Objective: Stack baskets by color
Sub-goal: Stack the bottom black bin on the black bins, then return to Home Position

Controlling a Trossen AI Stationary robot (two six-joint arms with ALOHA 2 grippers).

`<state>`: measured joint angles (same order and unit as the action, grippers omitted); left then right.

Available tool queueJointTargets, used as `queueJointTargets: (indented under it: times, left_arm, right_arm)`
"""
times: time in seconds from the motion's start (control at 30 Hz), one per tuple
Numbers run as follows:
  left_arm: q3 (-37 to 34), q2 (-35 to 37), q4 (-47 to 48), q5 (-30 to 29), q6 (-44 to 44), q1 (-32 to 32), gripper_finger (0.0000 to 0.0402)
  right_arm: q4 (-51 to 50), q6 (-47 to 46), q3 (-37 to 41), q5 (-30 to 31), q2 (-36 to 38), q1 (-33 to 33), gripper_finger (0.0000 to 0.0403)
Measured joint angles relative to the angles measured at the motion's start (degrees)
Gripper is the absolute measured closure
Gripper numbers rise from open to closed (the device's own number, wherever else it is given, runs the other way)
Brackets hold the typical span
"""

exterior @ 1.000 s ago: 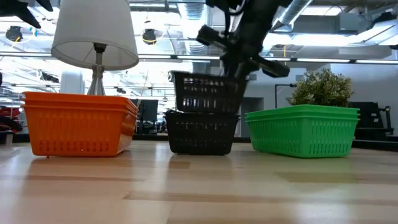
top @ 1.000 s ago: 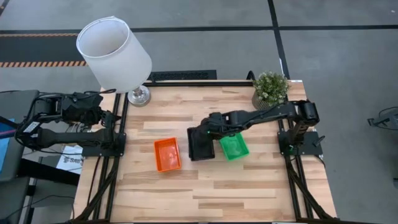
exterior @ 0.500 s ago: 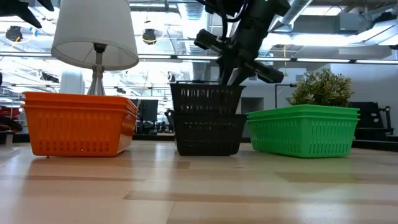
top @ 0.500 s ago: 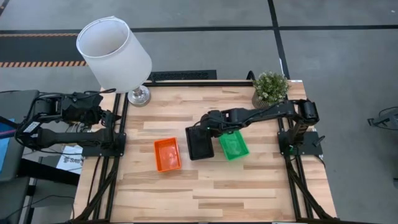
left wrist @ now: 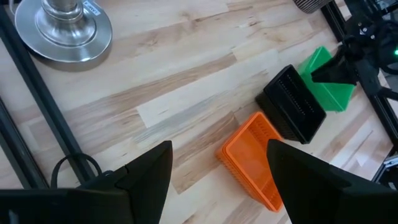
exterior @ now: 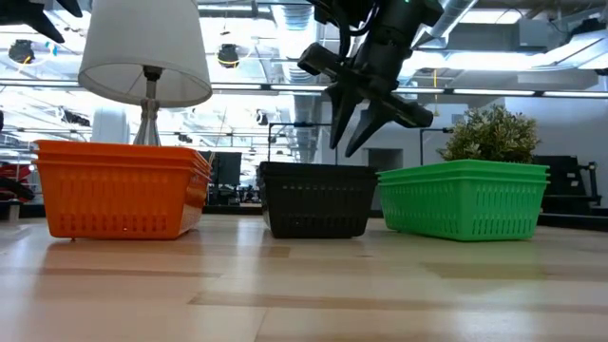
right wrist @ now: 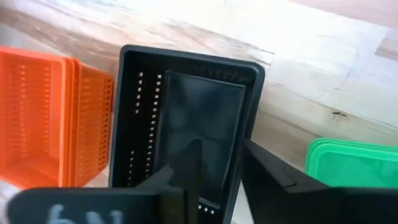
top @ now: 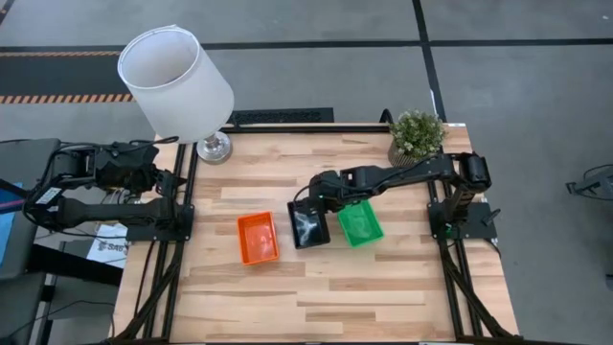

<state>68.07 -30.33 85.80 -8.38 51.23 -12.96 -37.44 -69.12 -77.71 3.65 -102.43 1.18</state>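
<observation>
Three nested basket stacks stand in a row at mid-table: orange (top: 259, 238) on the left, black (top: 308, 224) in the middle, bright green (top: 360, 223) on the right, each resting by its bottom on the wood. My right gripper (exterior: 346, 148) hangs open just above the black stack's far rim (right wrist: 186, 59). Its fingers stand apart, one over the inside and one over the right wall, and the low view shows them clear of it. My left gripper (left wrist: 217, 180) waits open at the table's left edge (top: 158, 177), with nothing between its fingers.
A lamp with a white shade (top: 175, 81) and metal foot (top: 214, 147) stands at the far left corner. A potted plant (top: 418, 134) stands at the far right. Bare wood (top: 316, 297) lies between the baskets and the near edge.
My right gripper held a black basket tilted above the black stack. It set the basket down into the stack, then opened and let go. The basket has dropped fully into the ones below, and the stack now stands lower and level.
</observation>
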Motion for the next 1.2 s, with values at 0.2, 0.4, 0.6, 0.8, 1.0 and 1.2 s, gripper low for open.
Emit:
queueJointTargets:
  times: [0.2, 0.4, 0.6, 0.8, 1.0, 1.2]
  left_arm:
    - [0.00, 0.00, 0.00, 0.12, -1.68, 0.01, 0.0150]
    - [0.00, 0.00, 0.00, 0.15, -1.69, 0.00, 0.0150]
    - [0.00, 0.00, -1.03, 0.19, -1.01, 0.01, 0.0150]
    - [0.00, 0.02, -3.93, 0.10, -1.04, 0.00, 0.0150]
    - [0.01, 0.02, -8.28, 0.59, -0.88, 0.00, 0.0150]
    - [5.02, -0.02, -30.30, 5.09, -3.86, -0.01, 0.0150]
  right_arm:
    - [-0.06, 3.02, 0.00, -2.85, 0.04, 0.95, 0.0204]
    - [-4.51, 6.44, -3.63, -2.41, 2.05, 1.77, 0.0159]
    - [-6.57, 9.69, -5.16, -0.10, 7.75, 2.31, 0.0158]
    - [-7.29, 9.37, -5.27, 6.98, 11.09, 2.38, 0.0159]
    - [-3.44, 11.55, -5.07, 6.36, 8.43, 0.54, 0.0159]
    - [0.33, 21.06, -9.47, 5.32, 16.99, -0.96, 0.0159]
